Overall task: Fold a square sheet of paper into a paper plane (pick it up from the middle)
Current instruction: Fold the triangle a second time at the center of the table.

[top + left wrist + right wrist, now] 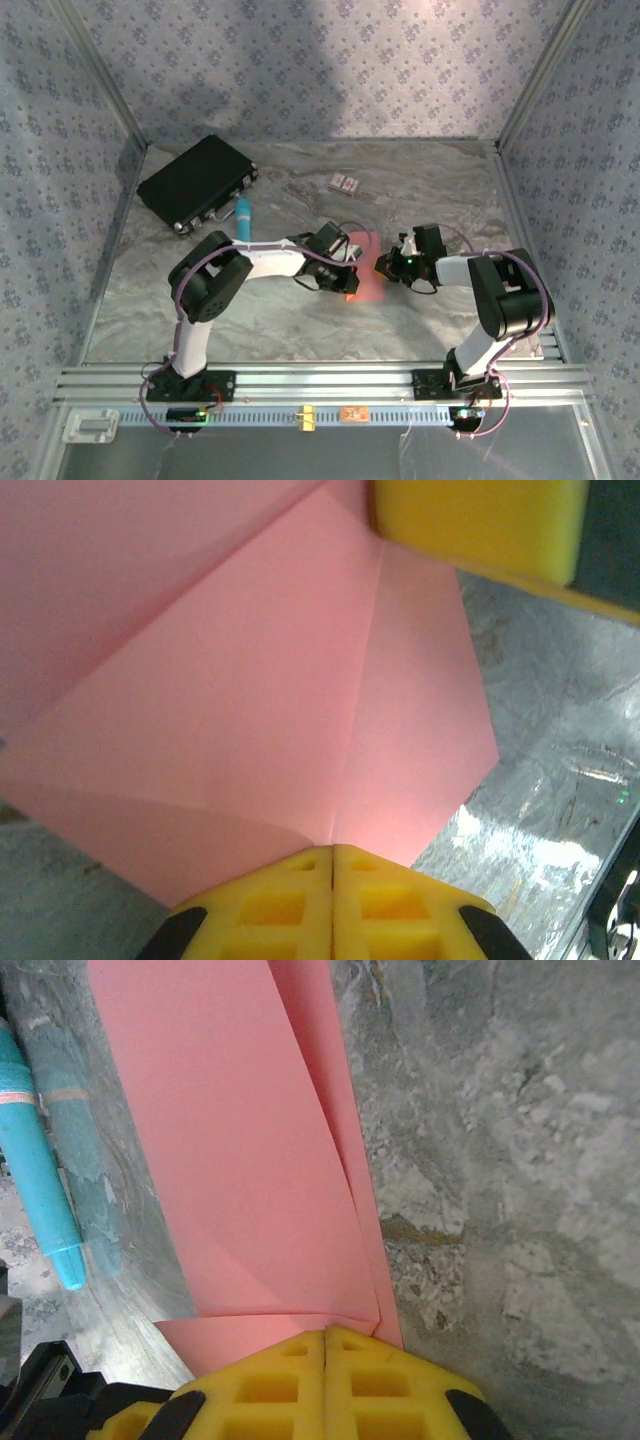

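Top view: pink sheet [362, 268] mid-table between both claws, left gripper [348, 272] at its 9 o'clock, right gripper [384, 266] at 3. Black case [198, 182] sits at 10, small card [344, 182] at 12.

Left wrist cam: jaws starting to open at sheet edge, creases fanning up. The right's yellow pad [470, 525] is at 1 o'clock.

Right wrist cam: jaws clamped on the sheet's folded end, w/ teal marker [40, 1180] at 9 on the marble.

The pink paper [230, 1140] and teal marker [40, 1180] run off-frame.
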You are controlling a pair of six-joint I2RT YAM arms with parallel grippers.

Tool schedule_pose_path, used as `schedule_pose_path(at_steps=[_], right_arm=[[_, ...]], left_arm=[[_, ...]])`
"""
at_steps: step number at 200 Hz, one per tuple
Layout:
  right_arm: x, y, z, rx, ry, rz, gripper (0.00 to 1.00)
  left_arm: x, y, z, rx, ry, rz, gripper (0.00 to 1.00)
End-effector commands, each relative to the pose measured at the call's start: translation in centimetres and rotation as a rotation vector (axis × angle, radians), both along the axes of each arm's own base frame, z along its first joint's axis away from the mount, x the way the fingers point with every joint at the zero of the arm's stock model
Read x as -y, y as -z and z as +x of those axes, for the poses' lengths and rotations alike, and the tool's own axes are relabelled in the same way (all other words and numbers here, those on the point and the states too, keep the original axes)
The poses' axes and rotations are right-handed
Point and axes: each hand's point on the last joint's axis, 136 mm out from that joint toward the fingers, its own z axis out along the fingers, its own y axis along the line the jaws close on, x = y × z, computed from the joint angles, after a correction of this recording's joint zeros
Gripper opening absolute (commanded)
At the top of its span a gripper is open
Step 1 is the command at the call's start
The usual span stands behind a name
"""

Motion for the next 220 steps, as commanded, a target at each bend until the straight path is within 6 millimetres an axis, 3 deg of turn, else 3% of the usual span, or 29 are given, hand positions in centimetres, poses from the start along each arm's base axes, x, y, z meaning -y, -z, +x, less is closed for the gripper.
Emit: schedule_pose_path(at_steps=[1,93,160,220], right_arm=[[1.2,1.6,-1.2,-0.052,0.012,-0.067,0.0],[1.1,1.5,-1.4,-0.05,0.011,-0.066,0.0],[0.4,1.0,-1.2,-0.038,-0.012,-0.046,0.0],[0.6,1.0,-1.3,-0.038,-0.009,-0.057,0.0]], left_arm=[[-2.4,0.8,-2.5,-0.035,0.035,0.09,0.08],[-4.2,1.0,-3.1,0.011,0.046,0.137,0.08],[-3.6,-2.4,-1.8,0.115,0.014,0.07,0.07],[0.1,-4.8,-0.5,0.087,0.031,-0.074,0.07]])
